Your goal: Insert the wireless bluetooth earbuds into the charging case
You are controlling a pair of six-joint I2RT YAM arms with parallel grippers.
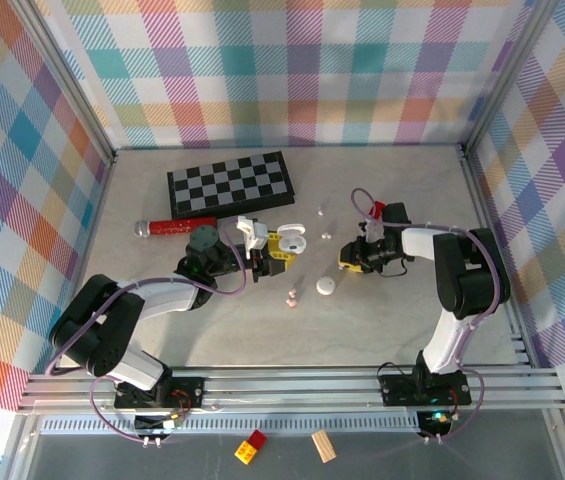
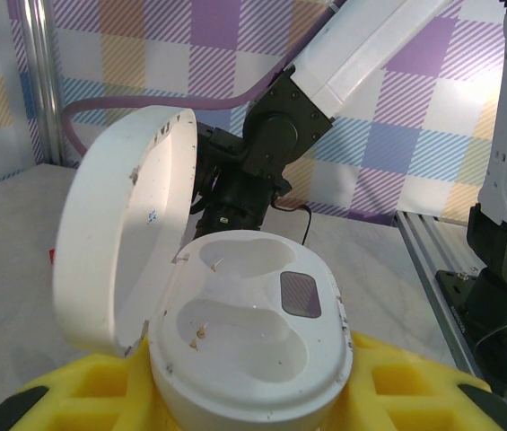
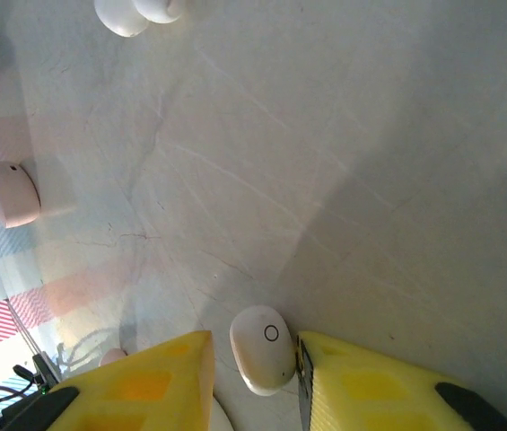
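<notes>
1. The left hand [image 2: 253,395] is gripping the open case [image 2: 262,328] between its yellow fingers [image 2: 415,386]. The lid [image 2: 123,233] is tilting up on the left, and both wells are lying empty.
2. Seen from above, this case is sitting in the hand near the middle of the counter [image 1: 412,320].
3. The right hand [image 3: 255,339] is standing open low over the counter, its fingers straddling a white earbud [image 3: 264,350]. The earbud is touching one finger, with a gap showing at the other.
4. Two pink earbuds [image 1: 291,297] are lying on the counter between the hands, just beside a second case [image 1: 327,287] that is closed.
5. A chessboard [image 1: 230,183] is lying at the back.
</notes>
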